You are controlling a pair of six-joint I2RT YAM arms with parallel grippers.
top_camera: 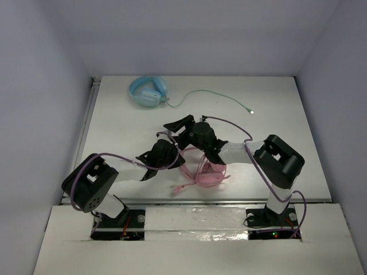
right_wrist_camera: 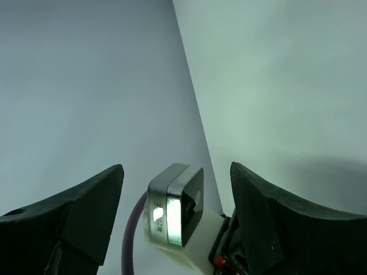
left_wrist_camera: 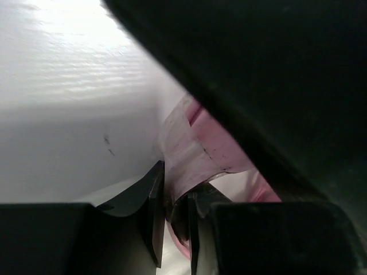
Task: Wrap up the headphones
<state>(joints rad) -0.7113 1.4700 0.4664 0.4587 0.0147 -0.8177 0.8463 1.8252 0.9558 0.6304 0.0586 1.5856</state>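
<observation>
The left gripper [left_wrist_camera: 174, 215] is pinched nearly closed on a pale pink band of the headphones [top_camera: 211, 176], which runs up and away from its fingertips in the left wrist view. The earcup lies on the table just to that gripper's right, near the front edge. The pink cable [top_camera: 182, 187] is wound around the headband and cups, with only its short plug end loose on the surface beside the earcup. As far as the views show, the wrapping is nearly done, and little winding is left to do.

The right gripper [right_wrist_camera: 176, 170] stands spread wide and holds nothing. It is raised just beyond the left one and points toward the wall, with a small grey camera box [right_wrist_camera: 176, 206] on a purple lead between its fingers.

The table [top_camera: 275, 114] is white and matte. Well beyond both grippers lie light blue headphones [top_camera: 148, 91] with a green cable [top_camera: 212, 96] strung out to their right. Plain pale grey walls [top_camera: 200, 34] close in the back and both sides.
</observation>
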